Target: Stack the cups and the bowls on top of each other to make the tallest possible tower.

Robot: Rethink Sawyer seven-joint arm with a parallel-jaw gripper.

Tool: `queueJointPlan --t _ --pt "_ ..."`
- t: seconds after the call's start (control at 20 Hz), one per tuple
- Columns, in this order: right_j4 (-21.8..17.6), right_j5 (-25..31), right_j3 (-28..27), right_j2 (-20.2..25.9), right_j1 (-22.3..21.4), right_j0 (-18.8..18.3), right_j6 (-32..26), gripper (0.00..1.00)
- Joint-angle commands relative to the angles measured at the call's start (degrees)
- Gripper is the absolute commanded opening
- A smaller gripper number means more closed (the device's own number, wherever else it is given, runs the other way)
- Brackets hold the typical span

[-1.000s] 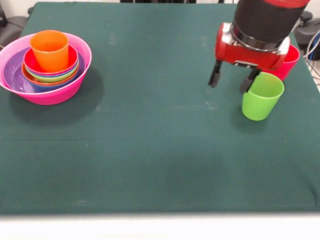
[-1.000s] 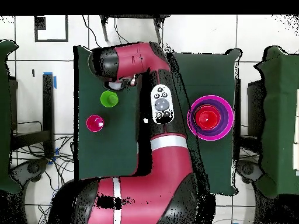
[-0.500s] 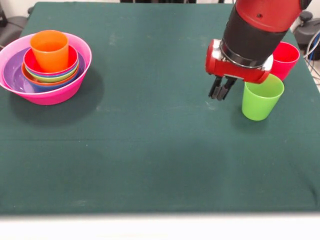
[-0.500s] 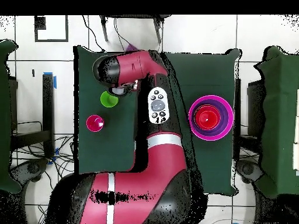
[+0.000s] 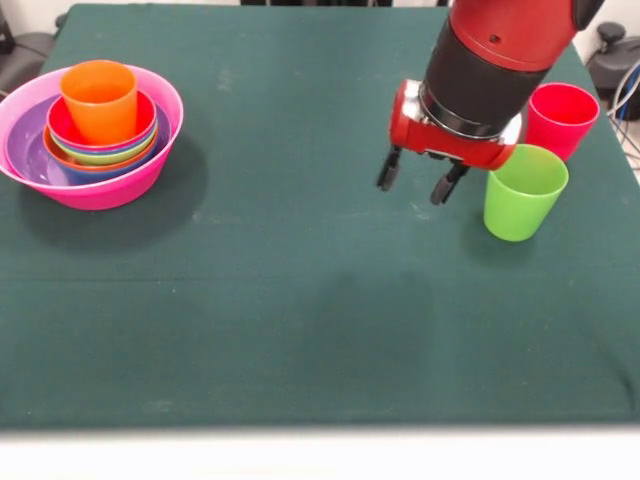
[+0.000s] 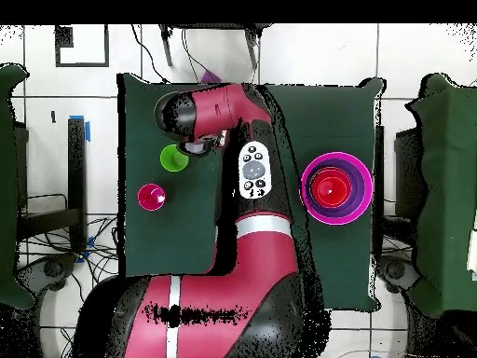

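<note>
The tower stands at the left in the front view: a huge pink bowl (image 5: 100, 190) holds a purple bowl (image 5: 24, 142) and several smaller nested bowls, with the orange cup (image 5: 98, 100) upright on top. The tower also shows in the overhead view (image 6: 335, 188). The lime green cup (image 5: 524, 192) and the red-pink cup (image 5: 560, 118) stand upright at the right, apart from each other. My gripper (image 5: 416, 180) hangs open and empty just left of the green cup, above the cloth. From overhead the arm (image 6: 214, 110) covers the gripper beside the green cup (image 6: 173, 158) and the red-pink cup (image 6: 151, 197).
The table (image 5: 300, 320) is covered in dark green cloth. Its front edge runs along the bottom of the front view. Cables and chair parts lie beyond the table's right and left edges.
My gripper has moved left, away from the green cup, and its wrist has turned. The fingers stand spread again. The cups and the tower have not moved.
</note>
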Motion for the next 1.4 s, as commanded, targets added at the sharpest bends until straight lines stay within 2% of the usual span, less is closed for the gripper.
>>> queueJointPlan --t 0.05,0.25,0.4,0.75,1.0,1.2,1.4 --pt "0.61 6.36 0.86 -0.06 -3.06 0.29 -0.11 1.00" --pt "1.22 10.36 -0.01 0.10 -4.98 -0.22 -2.97 1.00" --pt "2.96 11.52 0.21 1.31 -6.15 -0.64 -2.42 1.00" --pt "7.12 14.35 -6.63 3.83 -1.77 1.70 3.23 1.00" --pt "10.90 9.95 -8.64 4.71 1.48 3.06 7.28 1.00" --pt "12.67 9.14 -10.69 4.10 3.96 4.17 8.69 1.00" --pt "13.52 7.58 -9.55 2.51 5.50 4.94 8.98 1.00"
